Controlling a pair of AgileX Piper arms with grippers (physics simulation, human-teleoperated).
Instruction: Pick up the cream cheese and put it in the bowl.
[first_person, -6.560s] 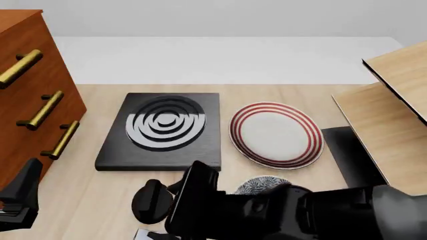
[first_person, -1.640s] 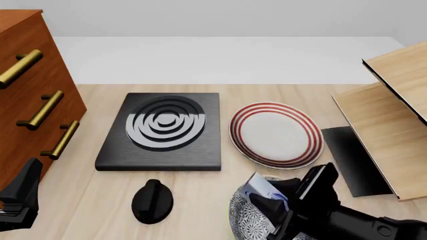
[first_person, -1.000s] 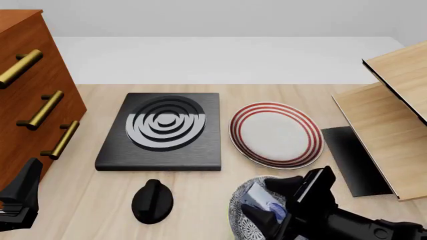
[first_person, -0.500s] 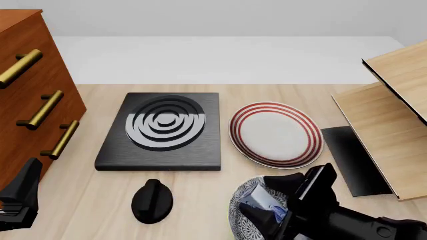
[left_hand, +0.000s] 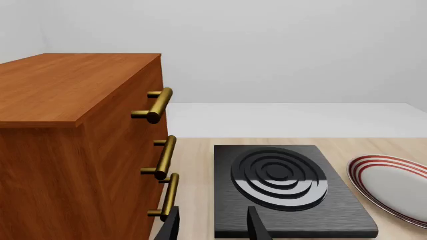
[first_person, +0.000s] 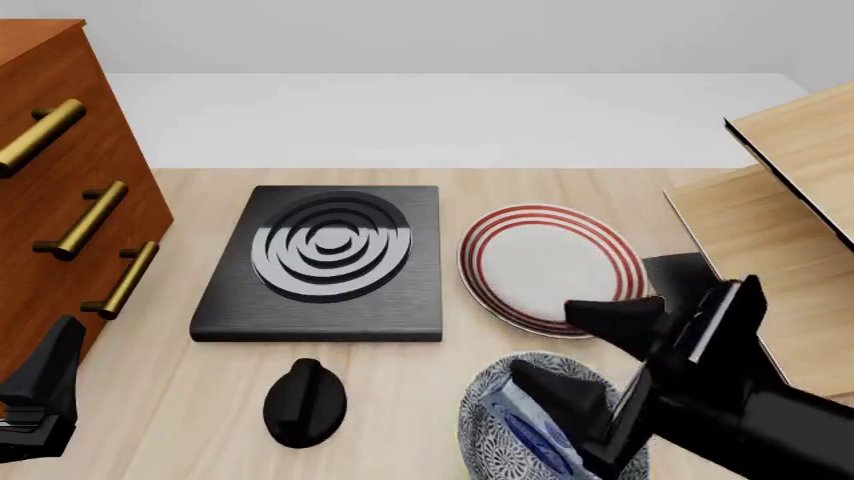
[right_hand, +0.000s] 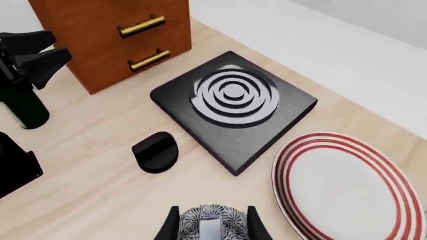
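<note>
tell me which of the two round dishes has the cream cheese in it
The speckled bowl, nearest the camera; the cream cheese lies inside. The red-ringed plate behind is bare.

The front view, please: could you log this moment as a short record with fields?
cream cheese: lying in the bowl, released
bowl: near table edge, in front of the plate
plate: empty, right of the stove
stove: black, centre of table
knob: black, in front of the stove
dresser: far left
right gripper: open, above the bowl
left gripper: open, idle near the dresser
</note>
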